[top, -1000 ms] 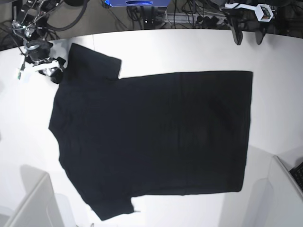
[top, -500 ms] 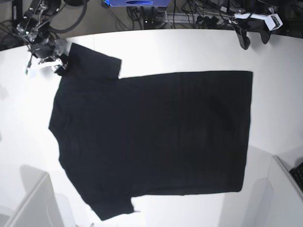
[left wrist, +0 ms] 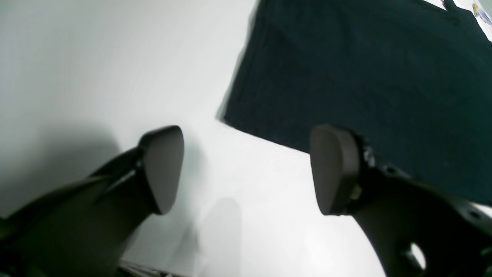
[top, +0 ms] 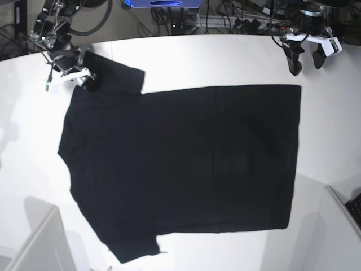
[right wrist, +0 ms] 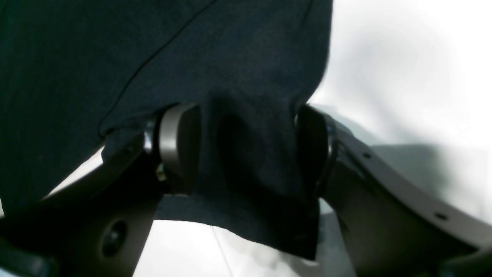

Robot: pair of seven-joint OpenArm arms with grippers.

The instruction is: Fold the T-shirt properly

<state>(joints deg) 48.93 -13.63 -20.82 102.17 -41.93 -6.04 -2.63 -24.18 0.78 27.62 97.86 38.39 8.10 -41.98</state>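
Note:
The black T-shirt (top: pixel 180 164) lies spread flat on the white table (top: pixel 225 56), plain side up, with its sleeves toward the left of the base view. My right gripper (top: pixel 84 76) sits on the far sleeve. In the right wrist view its fingers (right wrist: pixel 180 146) stand wide apart, with a bunched ridge of sleeve cloth (right wrist: pixel 250 154) between them that is not pinched. My left gripper (top: pixel 307 59) hovers open over bare table just beyond the shirt's far hem corner (left wrist: pixel 226 117). Nothing is between its pads (left wrist: pixel 163 165).
Cables and equipment crowd the floor past the table's far edge (top: pixel 169 17). Pale box-like corners rise at the near left (top: pixel 39 243) and near right (top: pixel 338 231). A dark keyboard edge (top: pixel 355 206) shows at the right border.
My right gripper has slid rightward from beside the sleeve onto it. My left gripper has come down and nearer toward the shirt's hem corner. The shirt has not shifted.

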